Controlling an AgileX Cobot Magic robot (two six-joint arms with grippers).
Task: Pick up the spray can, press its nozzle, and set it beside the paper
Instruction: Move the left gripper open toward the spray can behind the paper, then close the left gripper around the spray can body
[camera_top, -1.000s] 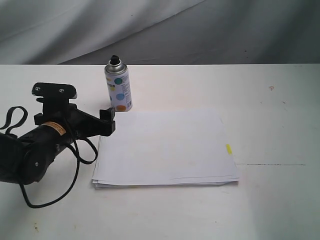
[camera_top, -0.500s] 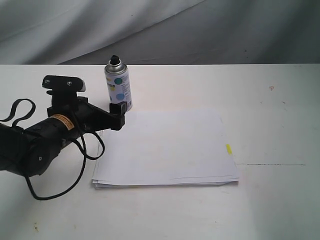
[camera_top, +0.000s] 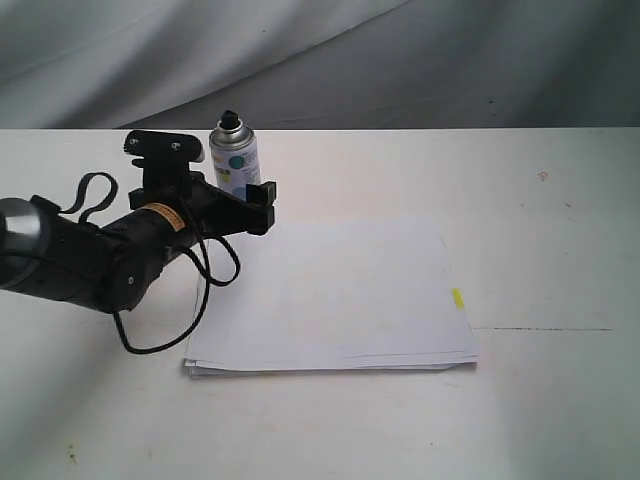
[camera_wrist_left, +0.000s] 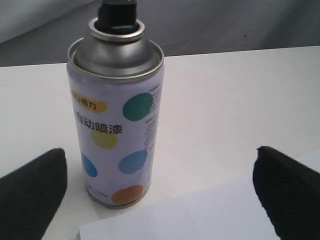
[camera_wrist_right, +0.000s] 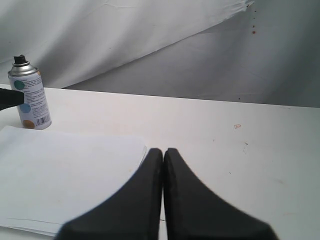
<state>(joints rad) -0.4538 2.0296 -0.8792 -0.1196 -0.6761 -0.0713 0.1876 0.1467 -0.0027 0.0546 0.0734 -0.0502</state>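
Note:
The spray can (camera_top: 236, 158) stands upright on the table just beyond the far left corner of the paper (camera_top: 330, 295). Its black nozzle (camera_top: 230, 120) caps the silver top. My left gripper (camera_top: 250, 200) is open at the can's lower part and hides its base in the exterior view. In the left wrist view the can (camera_wrist_left: 115, 125) stands beyond the spread fingers (camera_wrist_left: 32, 197), close to one and untouched, with its nozzle (camera_wrist_left: 117, 12) uncovered. My right gripper (camera_wrist_right: 163, 152) is shut and empty, hovering near the paper's (camera_wrist_right: 65, 175) edge, far from the can (camera_wrist_right: 30, 100).
The paper carries a small yellow tab (camera_top: 457, 298) at its right edge. The white table (camera_top: 540, 230) stretches right of the paper. A grey cloth backdrop (camera_top: 400, 60) hangs behind the table. A black cable (camera_top: 160, 330) loops under the left arm.
My left arm has swung up and to the right, from beside the paper's left edge toward the can, its open fingers now short of the can's lower part. The can and paper stayed put.

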